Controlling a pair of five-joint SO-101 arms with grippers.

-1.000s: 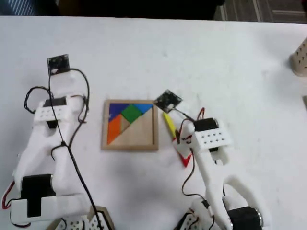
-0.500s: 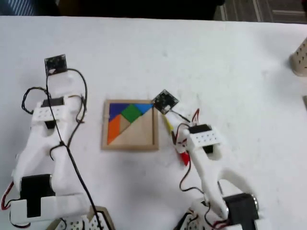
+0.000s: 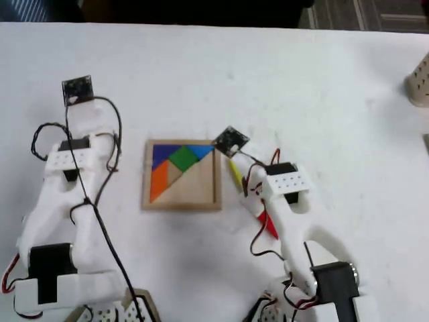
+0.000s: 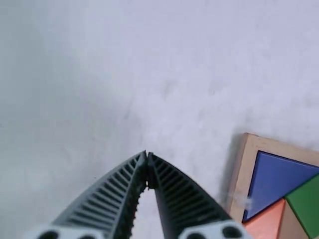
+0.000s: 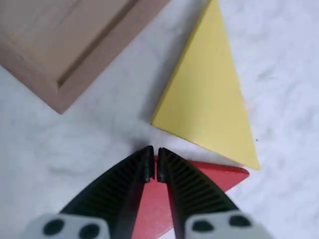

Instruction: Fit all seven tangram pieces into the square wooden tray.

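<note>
Right gripper [image 5: 153, 162]: jaws clenched tip to tip, nothing between them. The red triangle [image 5: 224, 177] lies directly under the fingers, one edge passing just below the tips; contact with it cannot be judged. The yellow triangle [image 5: 209, 104] lies just ahead of the tips, its nearest corner almost at them and one edge meeting the red piece. The square wooden tray [image 5: 89, 64] sits farther ahead and to the side of the jaws, just beside the yellow piece, with a narrow strip of table [image 3: 301, 80] between them.

Left gripper [image 4: 147, 167]: jaws closed together, empty, over bare table. The tray's corner is near, off to one side of the tips.

In the tray: dark blue piece [image 3: 161, 154], green piece [image 3: 182, 157], light blue piece [image 3: 200, 151] and orange piece [image 3: 158, 182]. Yellow and red lie outside it.
</note>
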